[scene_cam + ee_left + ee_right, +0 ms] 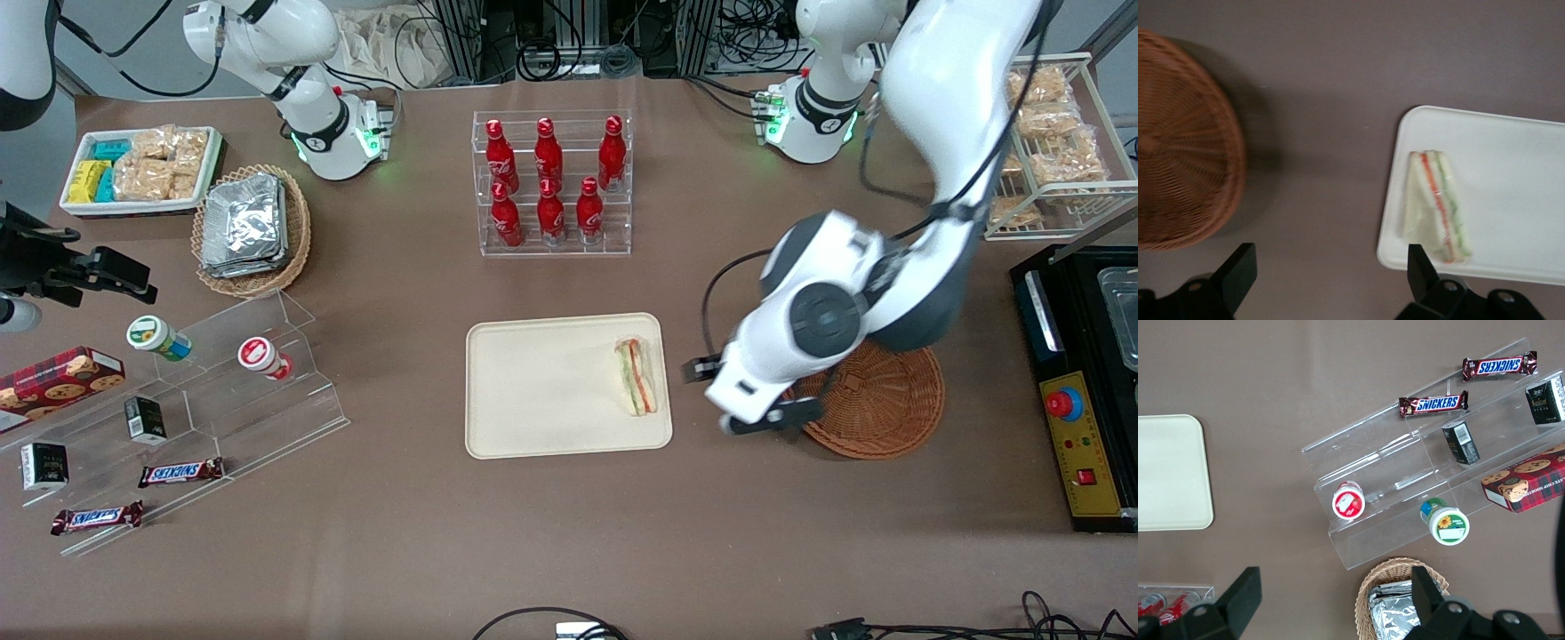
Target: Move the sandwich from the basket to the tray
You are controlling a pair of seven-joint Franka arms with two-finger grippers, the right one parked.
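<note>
On the tray (542,391) near its basket-side edge lies the sandwich (637,377), basket (880,400) beside the tray, gripper (738,400) between tray and basket, jaws spread, grasping nothing.

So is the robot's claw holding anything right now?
No, nothing. The claw is open and empty, hovering over the table between the basket and the tray. The sandwich already lies on the tray, apart from the claw.
</note>
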